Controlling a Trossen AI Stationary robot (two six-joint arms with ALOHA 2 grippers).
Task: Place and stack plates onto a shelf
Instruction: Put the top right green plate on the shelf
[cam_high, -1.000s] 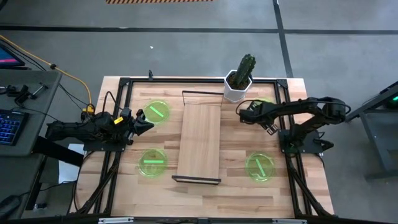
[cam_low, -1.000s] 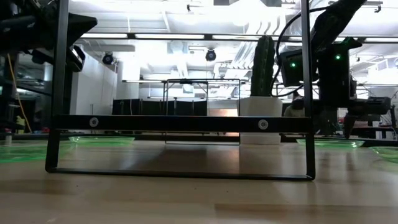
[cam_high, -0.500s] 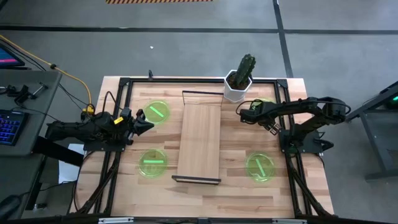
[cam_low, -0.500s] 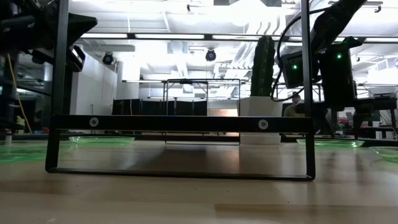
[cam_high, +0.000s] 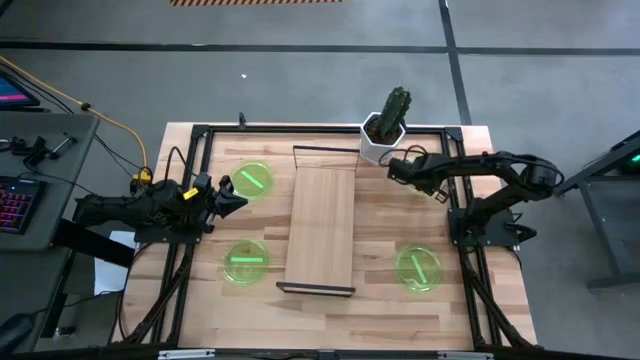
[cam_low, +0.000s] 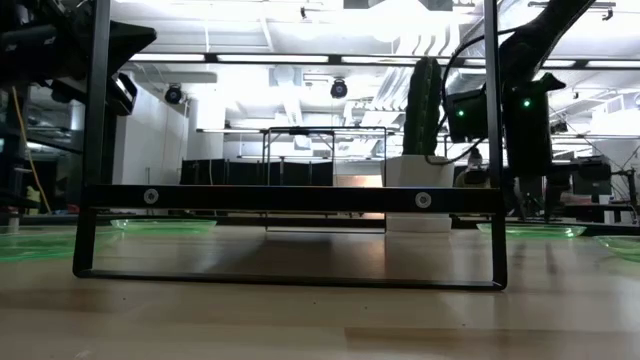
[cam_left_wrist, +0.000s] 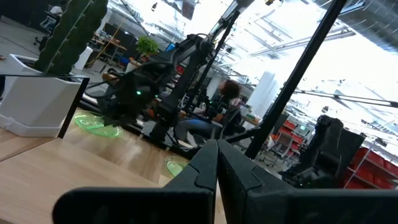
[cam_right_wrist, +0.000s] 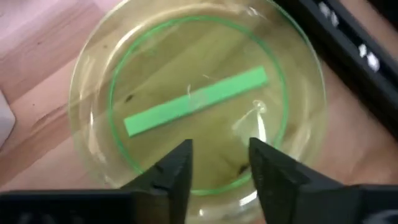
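Observation:
Three green plates show in the high view: far left (cam_high: 252, 178), near left (cam_high: 245, 260) and near right (cam_high: 418, 268), each flat on the tabletop. The fourth plate (cam_right_wrist: 199, 99) lies by the table's far right corner, mostly hidden under my right arm in the high view. My right gripper (cam_right_wrist: 217, 165) hangs over it, pointing down and open, its fingers above the plate's rim. My left gripper (cam_high: 232, 197) is shut and waits beside the far left plate. The shelf (cam_high: 322, 230) stands along the table's middle on its black end frames (cam_low: 290, 195).
A cactus in a white pot (cam_high: 383, 130) stands at the far edge, just beyond the shelf and close to my right gripper. The black table frame (cam_high: 455, 150) runs beside the far right plate. Bare wood lies between the shelf and the near right plate.
My right gripper has moved toward the table's far edge and the cactus pot, coming over the far right plate. The left arm and all the plates have stayed where they were.

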